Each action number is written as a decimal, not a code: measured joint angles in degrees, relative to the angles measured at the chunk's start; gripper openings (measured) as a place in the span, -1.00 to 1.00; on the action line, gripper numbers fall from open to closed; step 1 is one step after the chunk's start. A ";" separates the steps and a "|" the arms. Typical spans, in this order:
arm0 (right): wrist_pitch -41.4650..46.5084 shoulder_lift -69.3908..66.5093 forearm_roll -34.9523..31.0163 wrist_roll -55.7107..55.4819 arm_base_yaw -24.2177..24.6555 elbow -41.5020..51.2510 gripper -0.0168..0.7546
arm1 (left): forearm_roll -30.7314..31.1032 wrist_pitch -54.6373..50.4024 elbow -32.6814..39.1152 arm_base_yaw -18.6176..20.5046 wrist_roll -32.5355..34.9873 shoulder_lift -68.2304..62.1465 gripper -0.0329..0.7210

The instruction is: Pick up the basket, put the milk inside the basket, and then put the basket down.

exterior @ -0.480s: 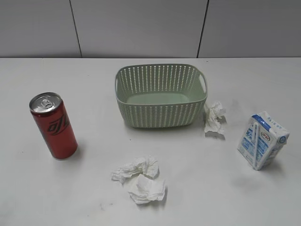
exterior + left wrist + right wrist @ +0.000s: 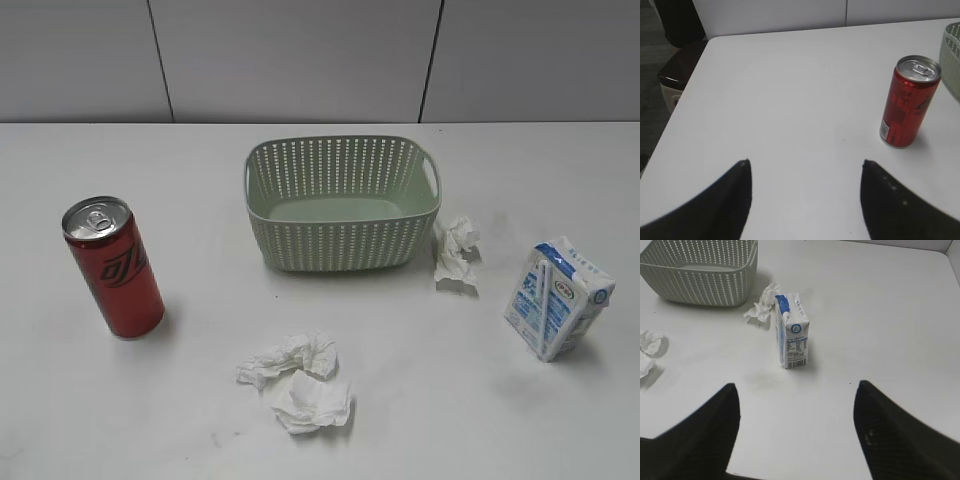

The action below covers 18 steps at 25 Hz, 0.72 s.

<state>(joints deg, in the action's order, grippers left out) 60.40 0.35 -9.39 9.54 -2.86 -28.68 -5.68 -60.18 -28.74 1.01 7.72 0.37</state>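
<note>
The pale sage-green basket (image 2: 342,203) stands empty at the table's middle back; it also shows in the right wrist view (image 2: 702,271), and its edge shows in the left wrist view (image 2: 953,55). The white-and-blue milk carton (image 2: 556,297) stands upright at the right, also seen in the right wrist view (image 2: 792,331). My left gripper (image 2: 805,162) is open and empty over bare table, left of the can. My right gripper (image 2: 796,385) is open and empty, a little short of the milk. Neither gripper shows in the exterior view.
A red soda can (image 2: 113,266) stands at the left, also in the left wrist view (image 2: 909,100). Crumpled tissues lie in front of the basket (image 2: 296,380) and at its right corner (image 2: 456,250). The table's left edge (image 2: 687,95) drops off beside a dark bin.
</note>
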 joint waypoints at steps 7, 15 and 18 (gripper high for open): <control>0.00 0.00 0.00 0.00 0.00 0.00 0.44 | 0.00 0.00 0.00 0.00 0.00 0.00 0.44; 0.00 0.00 0.00 0.00 0.00 0.00 0.44 | -0.10 1.07 -0.77 0.00 0.00 0.00 0.39; 0.00 0.00 0.02 0.00 0.00 0.00 0.44 | -0.15 3.14 -2.54 0.00 0.00 -1.06 0.39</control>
<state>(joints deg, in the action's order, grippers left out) 60.40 0.35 -9.38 9.54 -2.86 -28.68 -5.83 -57.04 -31.28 1.01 7.72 -0.69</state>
